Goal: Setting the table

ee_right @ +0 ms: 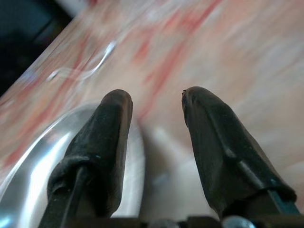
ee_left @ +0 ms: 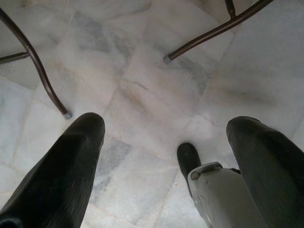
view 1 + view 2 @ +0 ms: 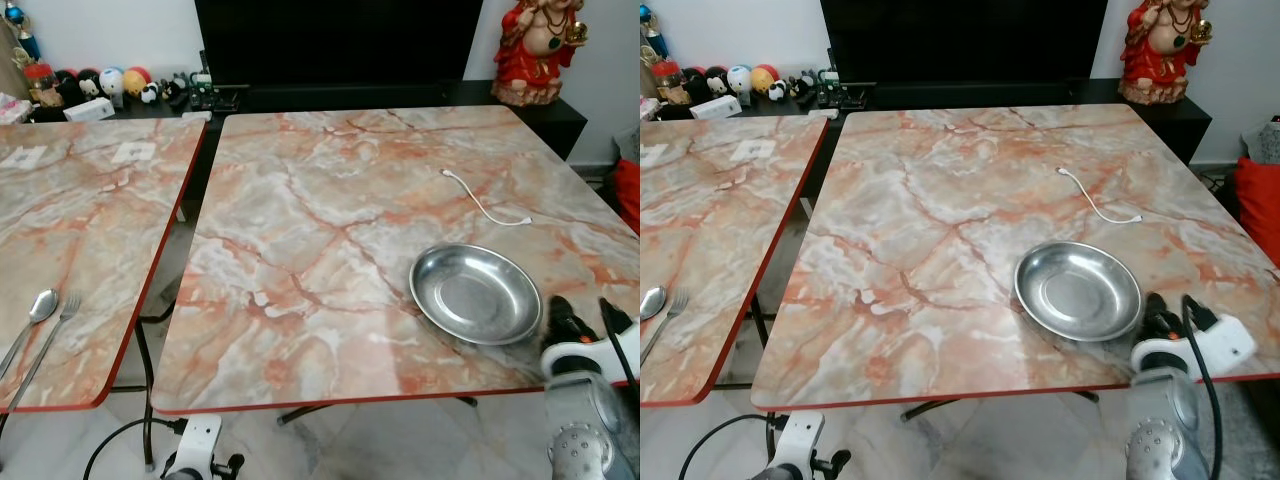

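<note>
Steel dish (image 3: 476, 293), round and shallow, nothing in it, lying on the marble-patterned table (image 3: 300, 230) near the middle of its front edge. Right gripper (image 1: 156, 102) just beside the dish's near right rim, fingers (image 1: 107, 137) spread with a clear gap, gripping nothing; both fingers clear of the rim, over bare tabletop. White cable (image 3: 485, 205) beyond the dish, apart from it. Spoon (image 3: 38, 310) and fork (image 3: 62, 315) side by side on the neighbouring table (image 3: 80, 230) to the left. Left gripper (image 2: 166, 128) low, fingers wide apart over the tiled floor (image 2: 142, 85) by table legs.
</note>
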`<state>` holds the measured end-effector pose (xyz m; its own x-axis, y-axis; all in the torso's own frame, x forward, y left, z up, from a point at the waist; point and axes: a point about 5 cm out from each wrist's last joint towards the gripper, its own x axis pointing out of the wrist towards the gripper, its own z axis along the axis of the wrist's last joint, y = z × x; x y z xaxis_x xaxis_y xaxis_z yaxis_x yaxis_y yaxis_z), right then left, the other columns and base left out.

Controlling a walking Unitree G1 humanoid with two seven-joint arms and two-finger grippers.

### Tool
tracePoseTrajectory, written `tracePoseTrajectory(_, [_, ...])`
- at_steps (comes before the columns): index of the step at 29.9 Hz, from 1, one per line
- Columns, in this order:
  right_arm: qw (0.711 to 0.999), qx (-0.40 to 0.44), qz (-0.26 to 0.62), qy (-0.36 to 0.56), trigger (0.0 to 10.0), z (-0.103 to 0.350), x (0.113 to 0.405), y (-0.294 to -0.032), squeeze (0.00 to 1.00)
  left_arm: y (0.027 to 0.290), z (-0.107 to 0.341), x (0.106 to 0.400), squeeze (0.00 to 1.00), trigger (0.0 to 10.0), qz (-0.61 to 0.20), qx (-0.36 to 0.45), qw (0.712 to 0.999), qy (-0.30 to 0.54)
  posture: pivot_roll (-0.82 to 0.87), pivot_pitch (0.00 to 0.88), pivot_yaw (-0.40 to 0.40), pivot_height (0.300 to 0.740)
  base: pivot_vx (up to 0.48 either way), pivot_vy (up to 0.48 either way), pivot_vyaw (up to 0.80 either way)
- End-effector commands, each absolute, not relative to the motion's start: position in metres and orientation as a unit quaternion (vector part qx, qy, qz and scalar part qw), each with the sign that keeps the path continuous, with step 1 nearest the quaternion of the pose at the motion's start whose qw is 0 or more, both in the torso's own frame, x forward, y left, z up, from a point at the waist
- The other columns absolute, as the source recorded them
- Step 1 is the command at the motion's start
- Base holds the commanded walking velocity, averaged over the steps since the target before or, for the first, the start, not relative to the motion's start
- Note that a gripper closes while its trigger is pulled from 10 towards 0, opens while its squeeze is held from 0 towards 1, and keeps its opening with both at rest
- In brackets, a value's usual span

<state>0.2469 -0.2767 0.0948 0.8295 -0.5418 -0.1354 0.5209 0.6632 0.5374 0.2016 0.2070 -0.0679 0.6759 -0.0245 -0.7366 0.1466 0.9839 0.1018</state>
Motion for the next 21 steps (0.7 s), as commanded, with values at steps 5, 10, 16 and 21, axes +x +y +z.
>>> tracePoseTrajectory(5, [0.952, 0.155, -0.259, -0.047, 10.0, 0.112, 0.247, -0.273, 0.00, 0.208, -0.069, 0.200, 0.00, 10.0, -0.052, 0.081, 0.909, 0.407, 0.00, 0.000, 0.003, 0.740, 0.000, 0.000, 0.00])
tracePoseTrajectory(10, [0.987, 0.032, -0.154, -0.044, 10.0, 0.118, 0.260, -0.240, 0.00, 0.206, -0.069, 0.201, 0.00, 10.0, -0.052, 0.078, 0.909, 0.405, 0.00, 0.000, -0.002, 0.740, 0.000, 0.000, 0.00])
tracePoseTrajectory(16, [0.988, 0.037, -0.144, -0.041, 10.0, 0.111, 0.261, -0.232, 0.00, 0.204, -0.070, 0.200, 0.00, 10.0, -0.051, 0.075, 0.909, 0.406, 0.00, 0.000, -0.005, 0.740, 0.000, 0.000, 0.00])
tracePoseTrajectory(21, [0.989, 0.042, -0.140, -0.038, 10.0, 0.108, 0.260, -0.231, 0.00, 0.205, -0.071, 0.198, 0.00, 10.0, -0.050, 0.076, 0.908, 0.409, 0.00, 0.000, -0.005, 0.740, 0.000, 0.000, 0.00])
